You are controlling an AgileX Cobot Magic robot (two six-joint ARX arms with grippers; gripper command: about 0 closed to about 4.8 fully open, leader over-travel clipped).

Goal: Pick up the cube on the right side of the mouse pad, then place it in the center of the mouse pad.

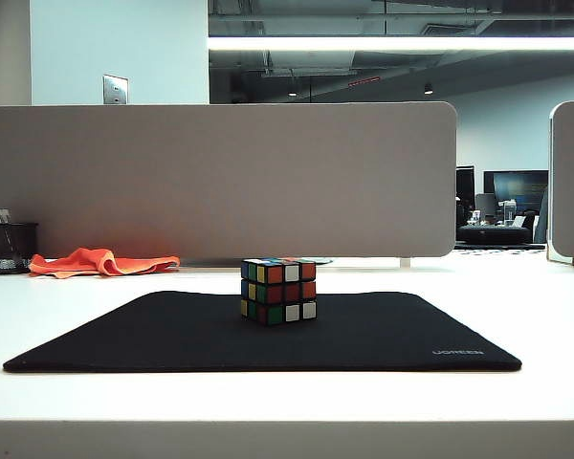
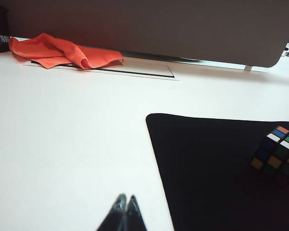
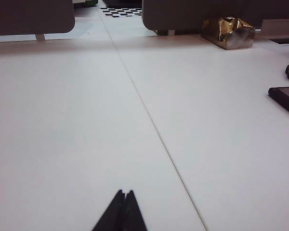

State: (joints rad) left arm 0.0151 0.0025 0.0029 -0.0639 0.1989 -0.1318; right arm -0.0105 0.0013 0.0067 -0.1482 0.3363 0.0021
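The cube [image 1: 278, 290] sits mid mouse pad [image 1: 172, 335]; left gripper [image 2: 125, 202] and right gripper [image 3: 124, 195] hover over the table [image 3: 62, 120], both pressed together, empty

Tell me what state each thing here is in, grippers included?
cube: scrambled, upright near the mouse pad's middle, held by nothing.
mouse pad: lying flat on the table.
orange cloth: crumpled by the divider.
left gripper: shut, empty, above bare table.
right gripper: shut, empty, above bare table.

Black, tapering pointed fingertips on left hand [image 2: 125, 199] and right hand [image 3: 124, 195].
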